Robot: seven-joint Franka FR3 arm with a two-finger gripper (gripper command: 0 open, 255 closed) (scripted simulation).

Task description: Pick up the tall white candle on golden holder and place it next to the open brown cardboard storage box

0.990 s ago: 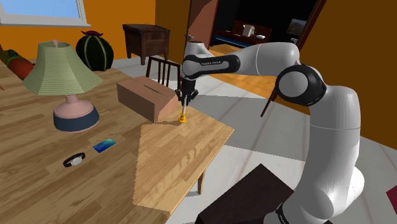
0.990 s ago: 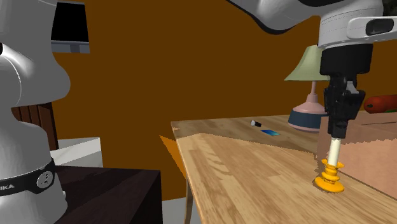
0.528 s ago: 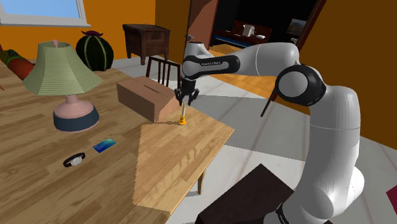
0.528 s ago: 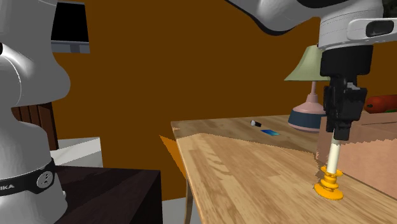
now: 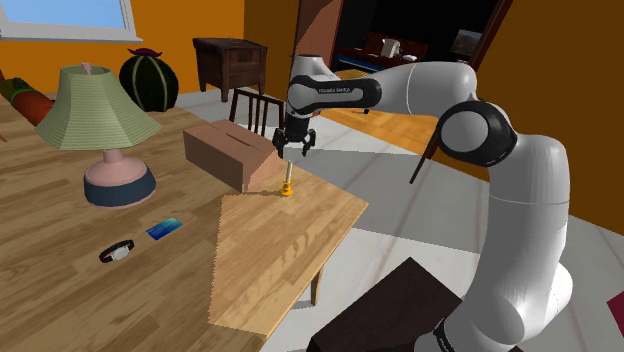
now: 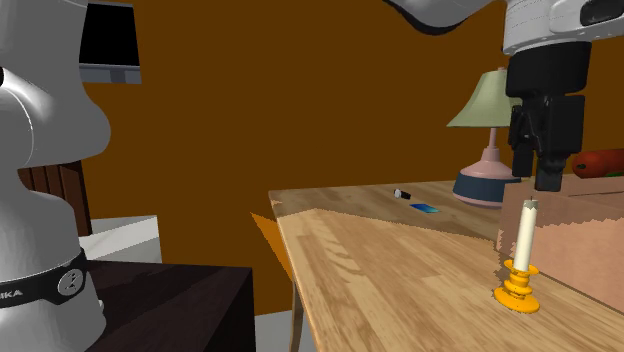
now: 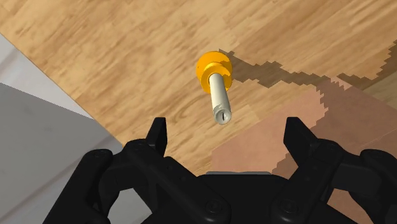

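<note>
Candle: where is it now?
The candle stands on the table beside the cardboard box, at the second exterior view's lower right, under the open gripper.

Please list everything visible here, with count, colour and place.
light wooden table: one, light brown, under the small things
brown cardboard box: one, brown, on the table
tall white candle on golden holder: one, white and gold, upright beside the box
green-shaded table lamp: one, green and pink, on the table
small blue card: one, blue, before the lamp
black wristwatch: one, black, beside the card
dark wooden chair: one, dark brown, behind the box
black two-finger gripper: one, black, open above the candle
</note>
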